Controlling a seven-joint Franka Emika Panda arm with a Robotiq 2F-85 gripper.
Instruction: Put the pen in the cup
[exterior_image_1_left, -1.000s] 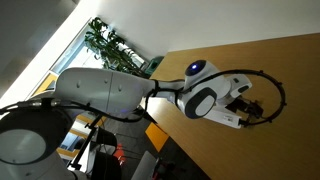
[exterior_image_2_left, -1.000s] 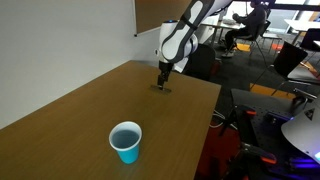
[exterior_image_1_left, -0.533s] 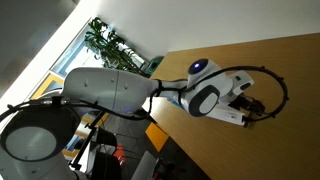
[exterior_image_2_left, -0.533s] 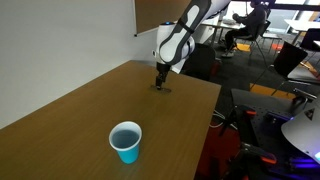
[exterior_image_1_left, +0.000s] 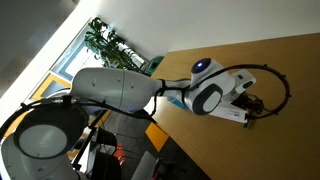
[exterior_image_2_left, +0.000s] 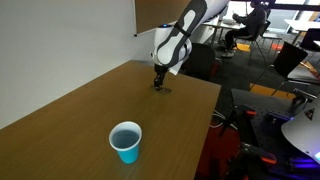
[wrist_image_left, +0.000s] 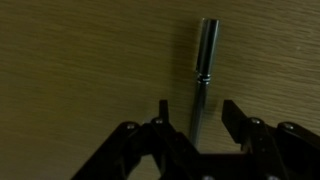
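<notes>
The pen (wrist_image_left: 203, 70) lies flat on the wooden table in the wrist view, a thin grey-dark stick with a thicker cap end pointing away. My gripper (wrist_image_left: 196, 115) is open, its two fingers on either side of the pen's near end, not touching it. In an exterior view the gripper (exterior_image_2_left: 159, 84) is low over the table's far end, at the pen (exterior_image_2_left: 163, 88). The light-blue cup (exterior_image_2_left: 126, 142) stands upright near the table's front, far from the gripper. In an exterior view (exterior_image_1_left: 252, 107) the wrist hides the pen.
The wooden table (exterior_image_2_left: 70, 120) has its right edge close to the gripper. Beyond the edge are office chairs and equipment (exterior_image_2_left: 270, 60). A plant (exterior_image_1_left: 112, 48) stands by the window behind the arm.
The arm has shifted slightly and the gripper sits a little lower over the pen. The cup has not moved.
</notes>
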